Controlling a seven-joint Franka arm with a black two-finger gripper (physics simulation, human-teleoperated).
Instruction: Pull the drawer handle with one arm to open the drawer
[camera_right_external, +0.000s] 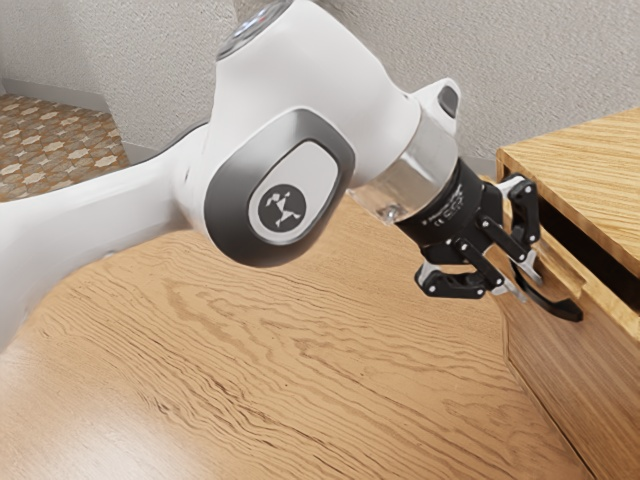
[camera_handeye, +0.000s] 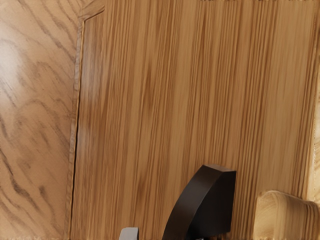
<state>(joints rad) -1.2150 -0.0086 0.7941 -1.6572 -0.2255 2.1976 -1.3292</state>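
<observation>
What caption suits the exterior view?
White robot arm with black hand at the black curved handle of a light wooden drawer.

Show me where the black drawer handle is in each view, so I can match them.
Exterior view: the handle sticks out of the cabinet at the exterior view's right, by the hand.
Wrist view: the handle is the dark curved bar against the cabinet's front.
Shared landmark: the cabinet's striped wooden front.

open table (camera_right_external: 300, 380) lies free behind my gripper (camera_right_external: 517, 275); ahead, the cabinet (camera_right_external: 590, 170), its drawer front (camera_handeye: 190, 100) and black handle (camera_right_external: 556, 304) block passage.
</observation>
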